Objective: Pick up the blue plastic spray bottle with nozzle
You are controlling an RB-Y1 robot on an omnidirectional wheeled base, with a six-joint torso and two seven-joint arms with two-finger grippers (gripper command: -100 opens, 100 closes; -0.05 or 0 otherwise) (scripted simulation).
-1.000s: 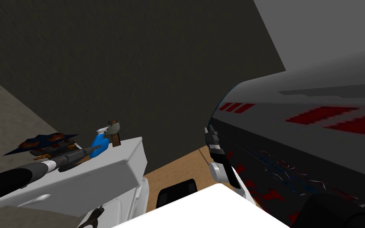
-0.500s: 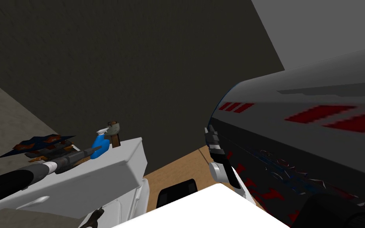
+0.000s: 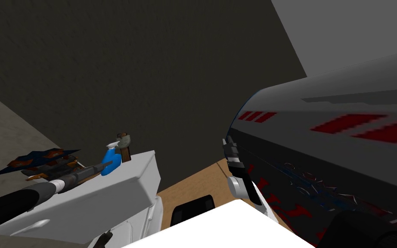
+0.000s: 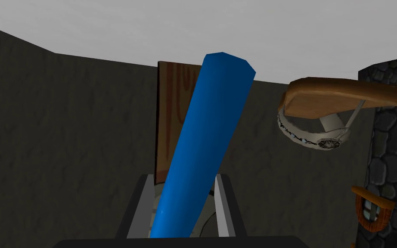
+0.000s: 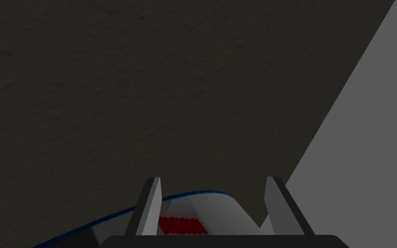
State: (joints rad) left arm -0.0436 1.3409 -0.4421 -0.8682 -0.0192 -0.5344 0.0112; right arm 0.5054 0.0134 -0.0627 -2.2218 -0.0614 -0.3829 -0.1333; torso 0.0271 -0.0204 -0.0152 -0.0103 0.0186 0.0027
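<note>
The left forearm sits lower over the white cabinet than 1 second ago, with the left gripper at the blue spray bottle as before. In the left wrist view the 2 fingers press the sides of the bottle, which slants between them; its lower end is cut off by the gripper's dark body. Whether it rests on the cabinet top cannot be told. A brown and grey thing just behind it and a dark blue and orange shape nearby are hard to make out. The right gripper hangs open with nothing between its fingers, beside a large dark grey body with red marks. A dark wall rises behind, with brown floor below
</note>
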